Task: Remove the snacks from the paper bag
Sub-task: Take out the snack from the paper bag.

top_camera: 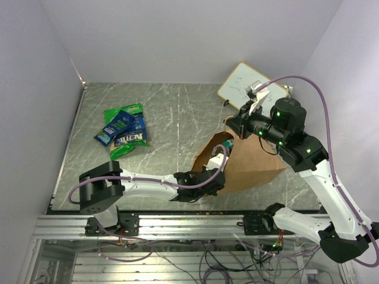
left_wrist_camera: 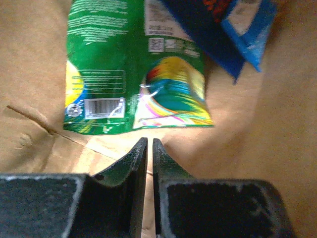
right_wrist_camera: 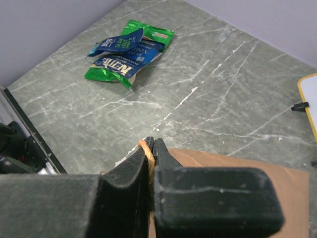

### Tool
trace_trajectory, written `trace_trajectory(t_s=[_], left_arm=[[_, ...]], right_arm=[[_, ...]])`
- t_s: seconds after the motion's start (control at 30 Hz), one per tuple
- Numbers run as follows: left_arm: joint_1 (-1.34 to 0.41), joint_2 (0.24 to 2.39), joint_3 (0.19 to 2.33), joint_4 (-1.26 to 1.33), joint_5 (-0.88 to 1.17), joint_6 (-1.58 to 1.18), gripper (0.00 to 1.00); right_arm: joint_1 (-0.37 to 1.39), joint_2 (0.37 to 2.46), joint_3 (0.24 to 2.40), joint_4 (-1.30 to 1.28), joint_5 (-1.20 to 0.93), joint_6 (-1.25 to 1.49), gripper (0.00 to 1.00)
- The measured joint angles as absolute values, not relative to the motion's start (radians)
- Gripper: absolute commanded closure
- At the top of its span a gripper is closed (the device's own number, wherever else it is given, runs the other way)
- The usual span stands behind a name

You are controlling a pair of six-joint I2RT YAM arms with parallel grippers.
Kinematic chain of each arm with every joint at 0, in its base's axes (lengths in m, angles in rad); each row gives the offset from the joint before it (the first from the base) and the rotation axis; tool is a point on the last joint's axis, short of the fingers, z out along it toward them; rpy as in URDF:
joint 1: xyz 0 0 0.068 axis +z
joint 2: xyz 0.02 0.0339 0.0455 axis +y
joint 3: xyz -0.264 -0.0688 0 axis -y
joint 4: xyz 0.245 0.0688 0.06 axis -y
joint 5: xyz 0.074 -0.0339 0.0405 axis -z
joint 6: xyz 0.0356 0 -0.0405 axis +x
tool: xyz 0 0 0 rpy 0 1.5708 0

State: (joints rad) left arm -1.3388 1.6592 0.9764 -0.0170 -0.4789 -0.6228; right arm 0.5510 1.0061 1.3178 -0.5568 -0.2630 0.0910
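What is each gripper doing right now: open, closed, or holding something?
Left gripper: closed, empty, inside the paper bag.
Right gripper: closed on the paper bag's rim.

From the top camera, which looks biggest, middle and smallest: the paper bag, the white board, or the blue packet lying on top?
Largest: paper bag
Middle: white board, partly hidden
Smallest: blue packet

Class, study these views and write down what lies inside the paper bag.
Inside the paper bag lie a green snack packet and a blue packet overlapping its far corner, just ahead of the left gripper. Anything beneath them is covered.
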Motion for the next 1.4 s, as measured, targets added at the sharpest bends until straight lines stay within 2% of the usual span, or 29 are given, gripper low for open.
trace_trajectory(t_s=[0.03, 0.13, 0.2, 0.27, 0.43, 0.67, 0.9, 1.1, 1.4], left_arm=[[-1.338, 1.658, 0.976, -0.009, -0.489, -0.620, 0.75], [-1.337, 1.653, 0.976, 0.015, -0.503, -0.614, 0.58], [-1.337, 1.644, 0.970, 0.034, -0.500, -0.612, 0.52], [-1.330, 1.613, 0.939, 0.073, -0.483, -0.612, 0.48], [-1.285, 1.571, 0.886, 0.161, -0.394, -0.609, 0.47], [-1.238, 1.690, 0.960, 0.183, -0.321, -0.568, 0.42], [-1.238, 1.796, 1.068, 0.121, -0.359, -0.542, 0.16], [-1.232, 1.838, 1.174, 0.028, -0.432, -0.522, 0.12], [-1.223, 1.898, 1.205, -0.068, -0.471, -0.515, 0.14]], right_arm=[[0.551, 1.003, 1.318, -0.558, -0.263, 0.084, 1.00], [0.551, 0.995, 1.316, -0.559, -0.263, 0.069, 1.00], [0.551, 0.986, 1.314, -0.562, -0.261, 0.062, 1.00], [0.551, 0.974, 1.310, -0.564, -0.258, 0.057, 1.00], [0.551, 0.957, 1.306, -0.570, -0.259, 0.041, 1.00], [0.551, 0.956, 1.307, -0.582, -0.268, 0.025, 1.00], [0.551, 0.955, 1.313, -0.599, -0.274, 0.017, 1.00], [0.551, 0.943, 1.313, -0.608, -0.273, 0.013, 1.00], [0.551, 0.937, 1.313, -0.611, -0.273, 0.013, 1.00]])
